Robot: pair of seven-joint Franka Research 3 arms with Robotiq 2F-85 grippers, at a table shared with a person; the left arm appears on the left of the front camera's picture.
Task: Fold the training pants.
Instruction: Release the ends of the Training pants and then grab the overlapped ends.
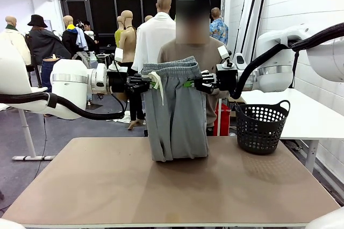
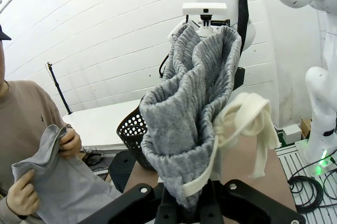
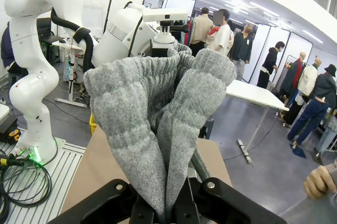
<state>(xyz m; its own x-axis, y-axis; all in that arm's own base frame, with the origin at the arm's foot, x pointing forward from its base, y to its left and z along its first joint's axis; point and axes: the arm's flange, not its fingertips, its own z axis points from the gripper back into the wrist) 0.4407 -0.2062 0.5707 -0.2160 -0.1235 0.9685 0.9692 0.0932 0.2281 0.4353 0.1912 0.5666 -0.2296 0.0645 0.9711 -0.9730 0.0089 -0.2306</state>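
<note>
Training pants [image 1: 174, 113]: light grey jersey, hung upright over the middle of the desk [image 1: 172, 191], gathered waistband uppermost, leg ends held up by the person behind. Held taut by the waistband between both grippers, in front of the person at the far side.
Left gripper [image 1: 141, 84]: pinched onto one end of the waistband, just beside the pale drawstring [image 1: 159, 86] dangling down the front.
Right gripper [image 1: 200, 83]: pinched onto the opposite end of the waistband, at the same height.
Black perforated basket [image 1: 262, 127]: stood on the desk's far right corner, apart from the pants.
Person's hand [image 2: 71, 141]: closed on a fold of light grey cloth.
</note>
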